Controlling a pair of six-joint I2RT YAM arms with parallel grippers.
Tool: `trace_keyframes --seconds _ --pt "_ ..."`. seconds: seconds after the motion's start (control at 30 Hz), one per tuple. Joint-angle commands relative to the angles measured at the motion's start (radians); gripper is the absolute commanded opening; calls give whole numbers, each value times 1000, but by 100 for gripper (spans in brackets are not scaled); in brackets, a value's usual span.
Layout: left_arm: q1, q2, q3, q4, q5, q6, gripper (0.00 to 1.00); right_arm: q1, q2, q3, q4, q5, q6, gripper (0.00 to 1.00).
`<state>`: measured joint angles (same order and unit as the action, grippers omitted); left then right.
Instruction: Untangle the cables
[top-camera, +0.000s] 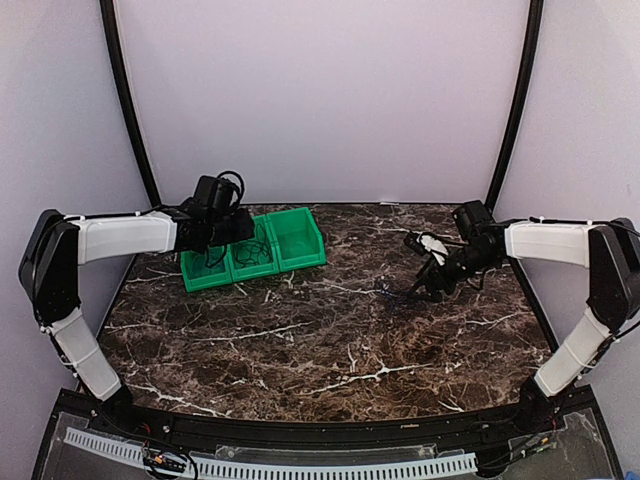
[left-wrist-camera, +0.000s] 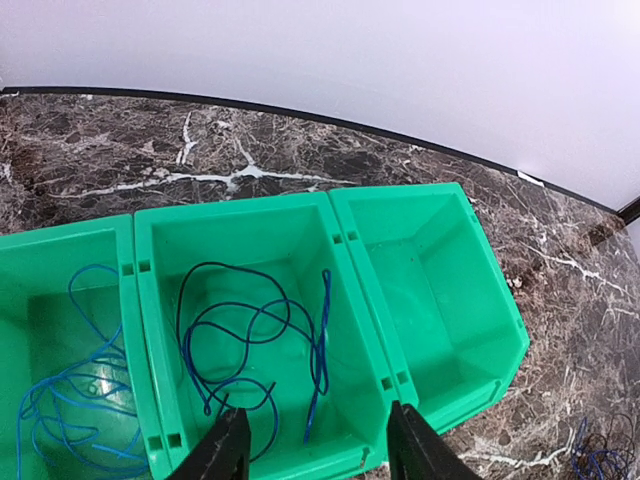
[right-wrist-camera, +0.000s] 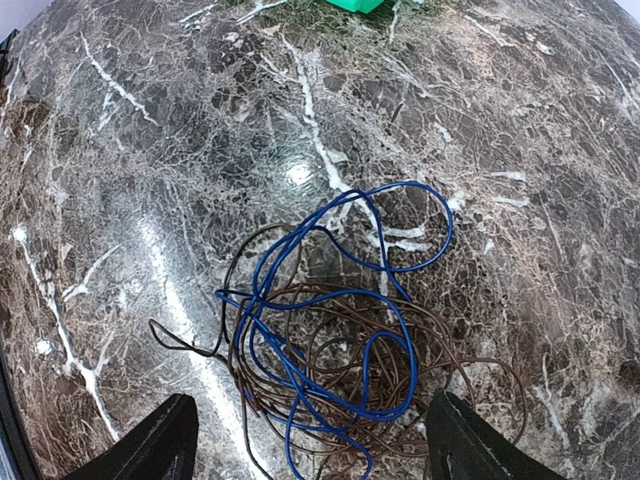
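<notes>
The marbled tabletop (top-camera: 300, 350) fills your top view. The green three-compartment bin (top-camera: 300, 240) sits at about 10 o'clock on it, close to the back wall.

Your left gripper (left-wrist-camera: 320, 445) hangs over the near wall of the bin's middle compartment. Its fingers stand partly apart and have hold of nothing. Your right gripper (right-wrist-camera: 310, 425) is at about 2 o'clock on the tabletop, well apart from the bin. It is spread wide and holds nothing, and each finger is out past one side of the tangle of cables (right-wrist-camera: 330, 360) below.

That tangle lies flat on the tabletop. In it, a blue cable (right-wrist-camera: 440, 215) throws one big loop toward 1 o'clock in the right wrist view, and it weaves through the many smaller loops of a dark brownish cable (right-wrist-camera: 470, 370).

More cables lie in the bin. A dark cord (left-wrist-camera: 215, 268) curls in loose loops on the floor of the middle compartment, with a blue strand (left-wrist-camera: 322, 340) along its right side. A bunch of light blue loops (left-wrist-camera: 70, 410) rests in the left compartment. The right compartment holds no cable.
</notes>
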<state>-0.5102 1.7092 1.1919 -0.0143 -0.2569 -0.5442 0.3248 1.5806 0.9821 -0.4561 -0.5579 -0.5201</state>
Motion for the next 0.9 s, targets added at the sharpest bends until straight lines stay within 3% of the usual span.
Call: trace_keyframes --seconds 0.0,0.13,0.33,0.57,0.6,0.7,0.87 --pt "-80 -63 -65 -43 -117 7 50 9 1 21 5 -20 -6 81" --pt "-178 -152 -132 -20 -142 51 50 20 10 29 1 -19 -9 80" --pt "-332 -266 -366 244 -107 90 48 41 -3 22 15 -16 -8 80" --pt "-491 -227 -554 452 -225 66 44 52 0 30 36 41 -1 78" --pt "-526 -198 -585 526 -237 63 46 54 4 37 40 55 6 77" --pt "-603 -130 -622 660 -282 63 94 57 23 74 43 111 30 76" --pt "-640 -9 -572 630 -367 -73 99 57 121 175 1 139 46 73"
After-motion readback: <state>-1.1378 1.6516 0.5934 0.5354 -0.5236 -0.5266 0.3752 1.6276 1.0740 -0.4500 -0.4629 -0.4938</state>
